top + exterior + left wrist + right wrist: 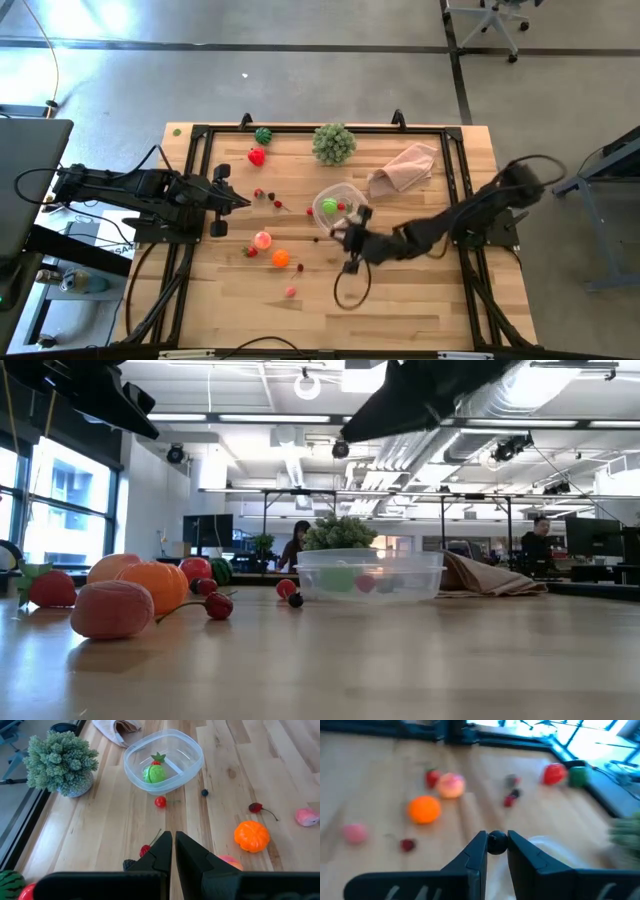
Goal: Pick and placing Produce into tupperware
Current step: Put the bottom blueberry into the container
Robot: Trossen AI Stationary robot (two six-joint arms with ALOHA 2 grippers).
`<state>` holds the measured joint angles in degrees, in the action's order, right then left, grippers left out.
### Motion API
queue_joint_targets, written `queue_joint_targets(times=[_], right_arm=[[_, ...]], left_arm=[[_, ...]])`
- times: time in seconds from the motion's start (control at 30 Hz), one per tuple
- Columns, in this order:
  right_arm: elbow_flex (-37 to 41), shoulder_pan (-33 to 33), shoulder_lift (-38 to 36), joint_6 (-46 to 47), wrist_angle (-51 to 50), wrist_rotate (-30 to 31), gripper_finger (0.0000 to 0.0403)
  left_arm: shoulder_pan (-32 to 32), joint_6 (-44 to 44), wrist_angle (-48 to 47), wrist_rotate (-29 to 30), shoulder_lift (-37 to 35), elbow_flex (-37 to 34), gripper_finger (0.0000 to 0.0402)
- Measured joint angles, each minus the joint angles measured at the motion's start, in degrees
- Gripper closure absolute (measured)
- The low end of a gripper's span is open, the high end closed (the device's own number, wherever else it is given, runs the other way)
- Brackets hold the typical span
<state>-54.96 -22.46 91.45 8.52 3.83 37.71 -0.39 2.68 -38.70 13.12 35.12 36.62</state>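
The clear round tupperware (338, 203) stands mid-table with a bright green piece (154, 774) and a red piece (157, 760) inside. Loose produce lies to its left and front: an orange (280, 258), a peach (262, 240), a pink piece (291, 292), cherries (272, 198), a red strawberry (257, 156) and a dark green melon (263, 136). My right gripper (340, 233) hangs just in front of the tupperware, shut on a small dark berry (496, 842). At the table's left, my left gripper (173, 840) is shut on nothing. My right gripper pinches the small dark round berry (496, 843) between its two fingertips, only at their free ends. The fingers slant downward, coming from the table's right side. The berry is lifted clear of the table, beside the tupperware's rim (545, 847).
A pale green leafy ball (334, 143) stands near the far edge and a pink cloth (405, 167) lies right of it, behind the tupperware. A black frame (200, 135) borders the tabletop. Bare wood lies along the near edge and at the right.
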Motion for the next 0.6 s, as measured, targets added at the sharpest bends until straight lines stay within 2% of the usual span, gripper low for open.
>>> queue_joint_targets(times=[0.13,0.27,0.6], right_arm=[[-0.06,4.72,-4.89,2.15,-7.3,-2.44,0.0359],[-0.04,9.7,-5.47,6.21,-14.15,-6.82,0.0359],[0.82,17.82,2.09,9.22,-15.83,-19.49,0.0359]], left_arm=[[-0.01,0.02,0.0,0.01,0.01,0.0,0.0387],[0.0,0.02,-0.01,0.0,0.01,0.0,0.0387],[0.01,0.0,0.0,0.0,0.01,0.0,0.0387]])
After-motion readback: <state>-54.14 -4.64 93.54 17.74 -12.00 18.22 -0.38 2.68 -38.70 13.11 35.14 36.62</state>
